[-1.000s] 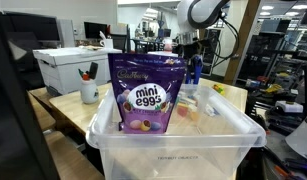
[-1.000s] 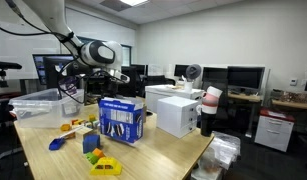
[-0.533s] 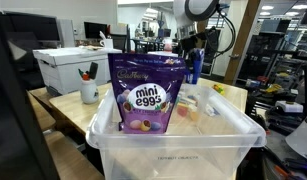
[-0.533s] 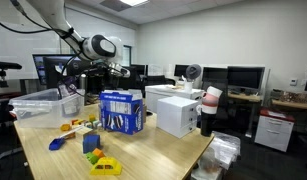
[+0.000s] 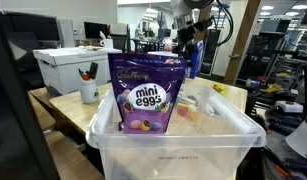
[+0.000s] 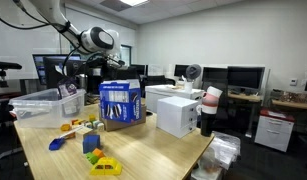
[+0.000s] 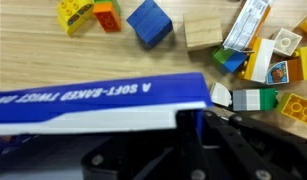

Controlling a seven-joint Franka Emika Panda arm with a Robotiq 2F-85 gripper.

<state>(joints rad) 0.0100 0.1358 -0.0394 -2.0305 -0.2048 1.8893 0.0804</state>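
Note:
My gripper (image 7: 189,120) is shut on a blue and white box (image 7: 93,102) printed with "SOFT-BAKED", held at its edge. In an exterior view the blue box (image 6: 119,103) hangs just above the wooden table (image 6: 153,155), under the gripper (image 6: 101,72). It also shows in an exterior view (image 5: 194,62), behind the bin, below the gripper (image 5: 189,42). Below the box in the wrist view lie a blue block (image 7: 150,22), a wooden block (image 7: 202,32) and several other coloured toy blocks.
A clear plastic bin (image 5: 173,142) holds a purple mini eggs bag (image 5: 145,95). A white box (image 6: 179,112) stands next to the lifted box. A white cup with pens (image 5: 89,91) and loose toy blocks (image 6: 90,142) are on the table. Desks with monitors stand behind.
The gripper has risen with the blue box, which stood on the table a second ago and now hangs above it.

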